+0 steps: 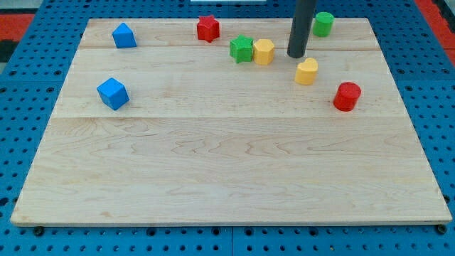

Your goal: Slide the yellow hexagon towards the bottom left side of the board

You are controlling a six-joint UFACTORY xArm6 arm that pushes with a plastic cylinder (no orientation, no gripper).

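My tip (296, 55), a bare rod end clamped on nothing, stands near the board's (227, 178) top edge; the yellow hexagon (264, 51) lies just left of it, apart.

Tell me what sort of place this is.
Most likely a robotics lab bench. A wooden board rests on a blue perforated surface, small coloured blocks such as the blue cube and red cylinder lie scattered, and my tip stands just behind the yellow heart-like block.
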